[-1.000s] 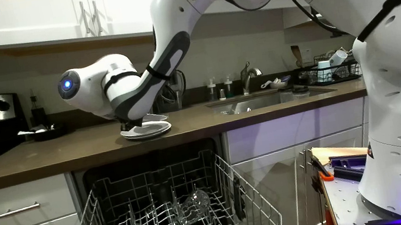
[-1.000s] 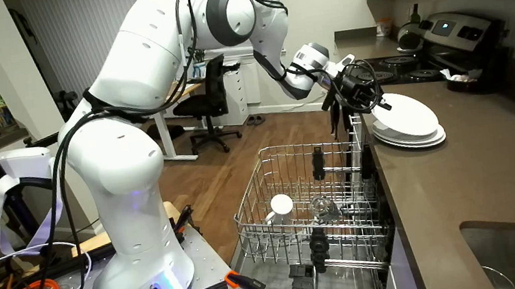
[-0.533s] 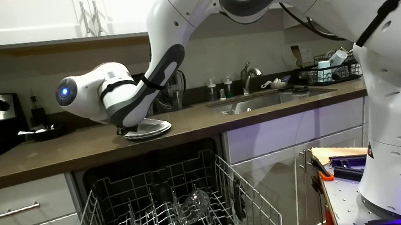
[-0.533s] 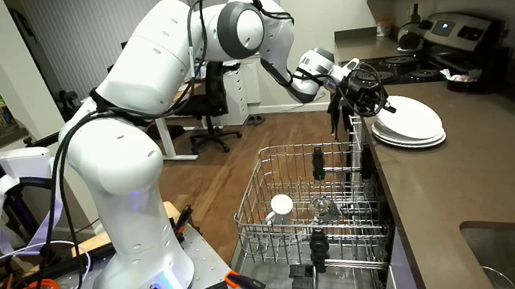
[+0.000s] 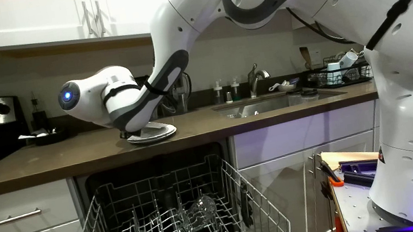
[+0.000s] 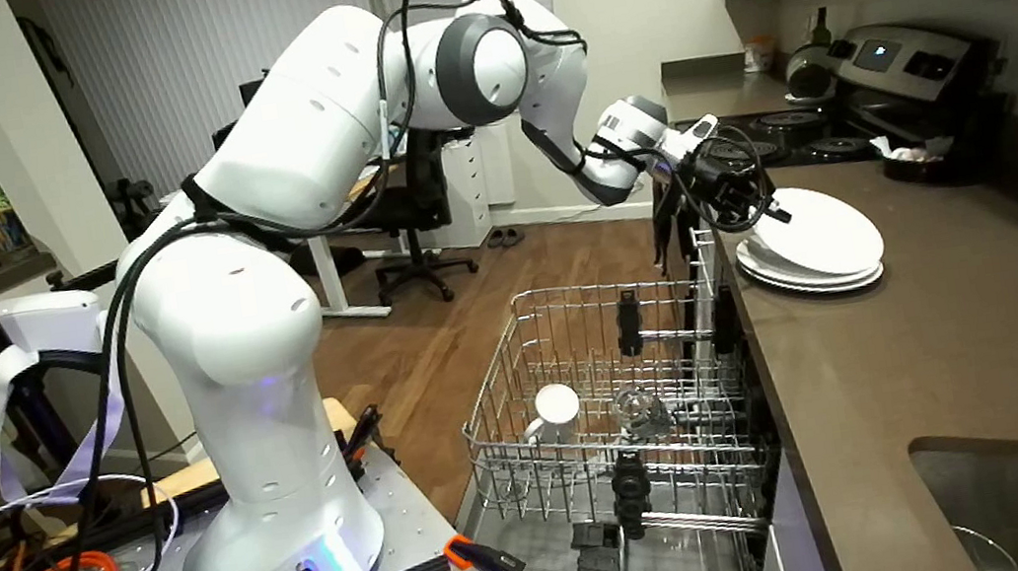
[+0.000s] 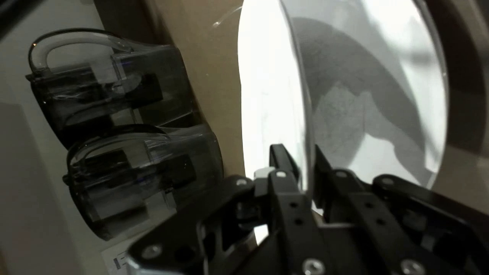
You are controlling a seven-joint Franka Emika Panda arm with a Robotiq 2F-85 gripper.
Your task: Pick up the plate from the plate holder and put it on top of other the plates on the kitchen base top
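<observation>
One end effector [image 7: 301,160] grips one tilted plate [image 6: 825,231] over one plate stack [image 6: 768,267].

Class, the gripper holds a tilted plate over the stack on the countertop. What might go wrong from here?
First, the gripper pinches the tilted plate by its rim, so opening now might let the gripped side drop and chip the other plates.
Second, those plates sit near the front edge of the kitchen base top, so a sideways nudge could send one down toward the plate holder.
</observation>
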